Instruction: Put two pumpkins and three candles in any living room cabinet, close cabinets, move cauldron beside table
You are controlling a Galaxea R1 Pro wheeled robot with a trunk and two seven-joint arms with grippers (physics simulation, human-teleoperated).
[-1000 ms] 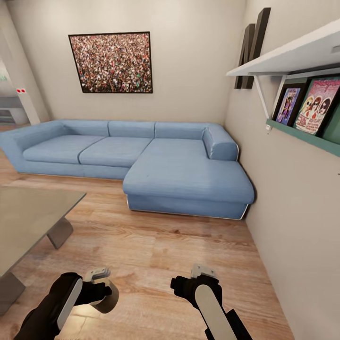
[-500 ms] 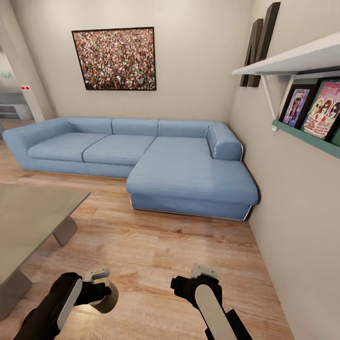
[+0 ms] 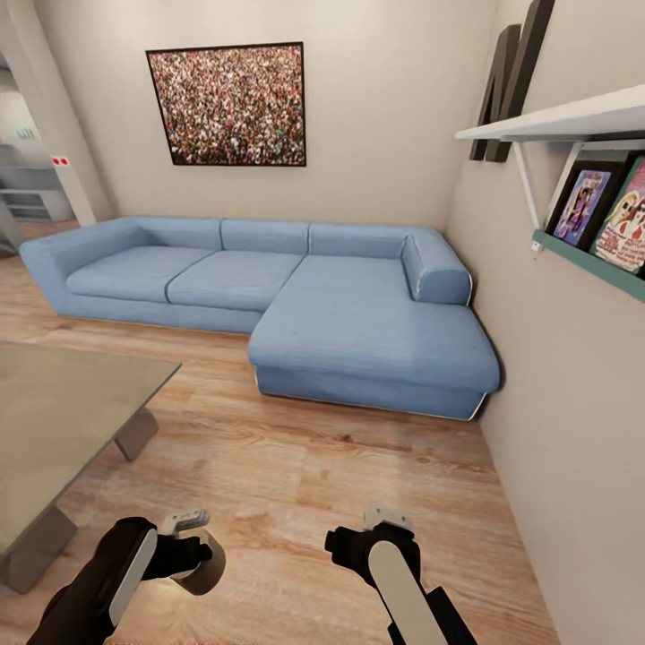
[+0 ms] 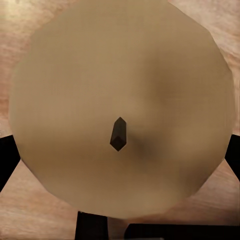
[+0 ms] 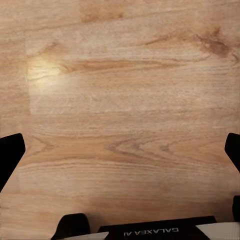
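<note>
My left gripper (image 3: 195,548) is shut on a pale beige candle (image 3: 204,563), held low over the wooden floor. In the left wrist view the candle's round top (image 4: 120,75) with its dark wick faces the camera, and black fingers show at both its sides. My right gripper (image 3: 385,520) hangs open over bare floor, its fingertips (image 5: 11,150) far apart with nothing between them. The low table (image 3: 63,421), with a grey-green top and grey block legs, stands at the left, just ahead of my left arm.
A large blue corner sofa (image 3: 358,322) lies ahead along the far wall, under a framed picture (image 3: 228,106). The right wall (image 3: 573,430) is close and carries shelves with framed prints (image 3: 582,206). Wooden floor (image 3: 296,466) runs between table and sofa.
The whole picture has shifted rightward and slightly upward, so the camera has turned left. More of the table shows. Both grippers keep their places in the view, the candle still held.
</note>
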